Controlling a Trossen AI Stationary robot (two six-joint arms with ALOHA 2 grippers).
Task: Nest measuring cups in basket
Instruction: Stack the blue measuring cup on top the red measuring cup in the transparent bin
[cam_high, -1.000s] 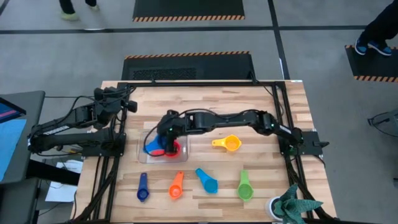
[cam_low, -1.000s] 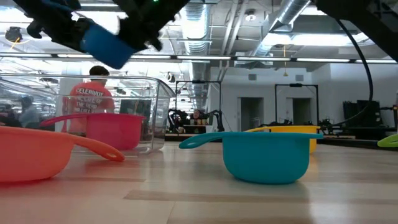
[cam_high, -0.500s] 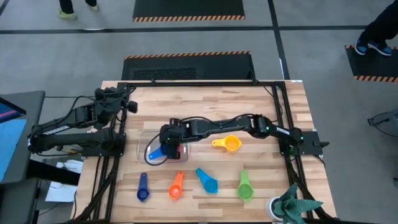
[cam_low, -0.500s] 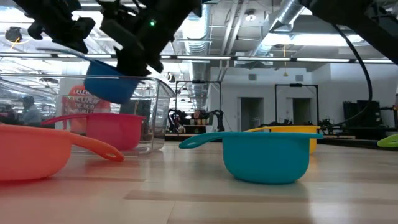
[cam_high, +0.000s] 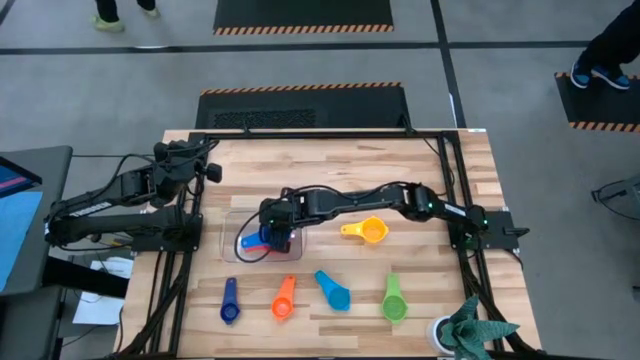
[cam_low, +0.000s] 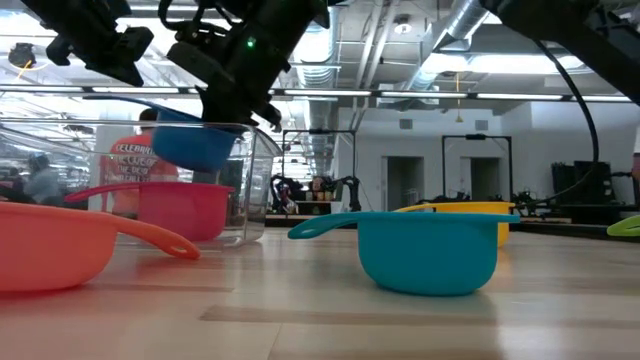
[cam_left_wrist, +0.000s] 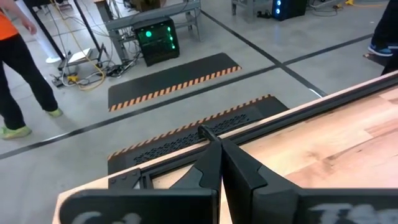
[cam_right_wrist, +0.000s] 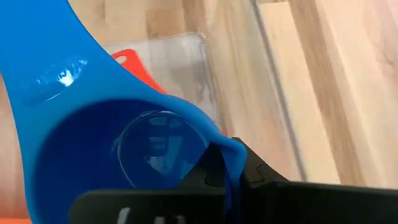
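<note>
The clear basket (cam_high: 232, 245) stands at the table's middle left with a red measuring cup (cam_low: 185, 208) on its floor. My right gripper (cam_high: 272, 238) is shut on a blue measuring cup (cam_low: 195, 146), which hangs partly below the basket's rim (cam_low: 255, 128), just above the red cup. The blue cup's handle (cam_right_wrist: 37, 56) points away from the fingers. My left gripper (cam_high: 208, 170) is shut on nothing, raised at the table's far left corner. My right gripper pinches the blue cup's rim (cam_right_wrist: 219, 144) on the side opposite the handle, one finger inside the bowl and one outside. The fingers slant down from the table's right side. The cup hangs roughly level, mouth up, clear of the red cup.
Along the near edge lie a dark blue cup (cam_high: 230, 300), an orange cup (cam_high: 284, 297), a light blue cup (cam_high: 332, 290) and a green cup (cam_high: 393, 298). A yellow cup (cam_high: 366, 231) lies right of the basket. A potted plant (cam_high: 470, 330) stands at the near right corner.
My right gripper has sunk toward the basket with the blue cup and rolled its wrist. The cup, tipped and above the rim before, now hangs nearly level, partly inside the basket over the red cup.
</note>
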